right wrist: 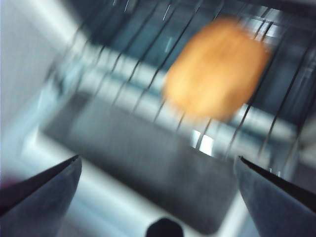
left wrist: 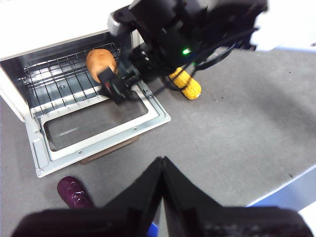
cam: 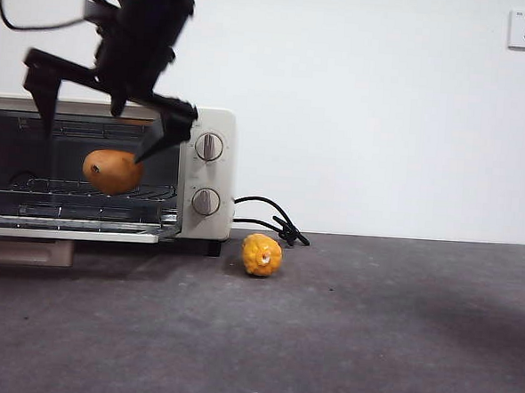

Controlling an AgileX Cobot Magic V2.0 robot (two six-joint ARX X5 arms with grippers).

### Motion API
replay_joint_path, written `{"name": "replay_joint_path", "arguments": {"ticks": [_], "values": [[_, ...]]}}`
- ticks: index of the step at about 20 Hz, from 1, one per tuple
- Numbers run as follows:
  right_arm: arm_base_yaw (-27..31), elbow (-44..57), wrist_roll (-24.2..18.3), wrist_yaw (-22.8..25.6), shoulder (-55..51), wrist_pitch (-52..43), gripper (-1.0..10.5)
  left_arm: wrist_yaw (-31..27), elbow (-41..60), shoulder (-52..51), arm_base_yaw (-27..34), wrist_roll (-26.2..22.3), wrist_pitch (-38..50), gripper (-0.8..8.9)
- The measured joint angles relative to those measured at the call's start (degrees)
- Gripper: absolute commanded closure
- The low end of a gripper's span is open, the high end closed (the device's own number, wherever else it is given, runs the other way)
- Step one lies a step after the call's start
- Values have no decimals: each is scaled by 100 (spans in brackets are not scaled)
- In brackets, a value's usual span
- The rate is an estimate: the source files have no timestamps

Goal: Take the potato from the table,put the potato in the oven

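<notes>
Potato (cam: 112, 171) sits on oven (cam: 212, 171) rack; right gripper (cam: 107, 107) jaws spread, left gripper (left wrist: 162, 170) jaws closed.

The potato (cam: 112, 171) lies on the wire rack inside the open oven (cam: 212, 174). Above it, the right gripper (cam: 105, 116) hangs with jaws spread wide, holding nothing. A small corn cob (cam: 262, 254) rests on the table (cam: 370, 337) beside the oven's black cord (cam: 273, 219).

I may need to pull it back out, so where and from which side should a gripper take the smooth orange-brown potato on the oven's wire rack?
Grip the smooth orange-brown potato across its rounded middle, probably coming in level through the open front of the cream-white toaster oven. The roof blocks a top approach, and the open right gripper already hangs at that opening.
</notes>
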State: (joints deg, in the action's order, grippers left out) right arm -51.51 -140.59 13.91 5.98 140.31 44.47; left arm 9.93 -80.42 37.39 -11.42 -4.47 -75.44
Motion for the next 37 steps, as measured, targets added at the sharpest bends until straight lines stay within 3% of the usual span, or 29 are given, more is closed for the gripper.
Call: {"name": "replay_joint_path", "arguments": {"ticks": [2,7,8,11,19,21,25,29,31,37], "values": [[-157,-463,-284,31,0,933,485,-2,0,0,0,0,0,819],[-396,-1300,-472,1060,-2,3069,527,-33,0,7,0,0,0,819],[-387,-1386,-476,1093,-2,3342,596,-61,0,11,0,0,0,819],[-361,-1449,-476,994,-22,3344,942,-81,0,22,0,35,-2,819],[-901,-1311,-898,745,-1268,3344,955,-81,0,59,0,162,-2,819],[-1040,-767,-925,743,-1882,3344,955,-83,0,70,0,221,-2,819],[-1110,1255,-951,772,-3283,3344,953,-140,0,129,0,260,-2,819],[-1110,3246,-940,1346,-4682,3340,949,-793,0,264,-2,256,-2,819],[-1110,4181,-922,1390,-5440,2850,949,-1099,0,345,0,251,-2,819],[-1110,6717,-876,1392,-7862,835,949,-1132,48,782,0,190,192,819]]}}
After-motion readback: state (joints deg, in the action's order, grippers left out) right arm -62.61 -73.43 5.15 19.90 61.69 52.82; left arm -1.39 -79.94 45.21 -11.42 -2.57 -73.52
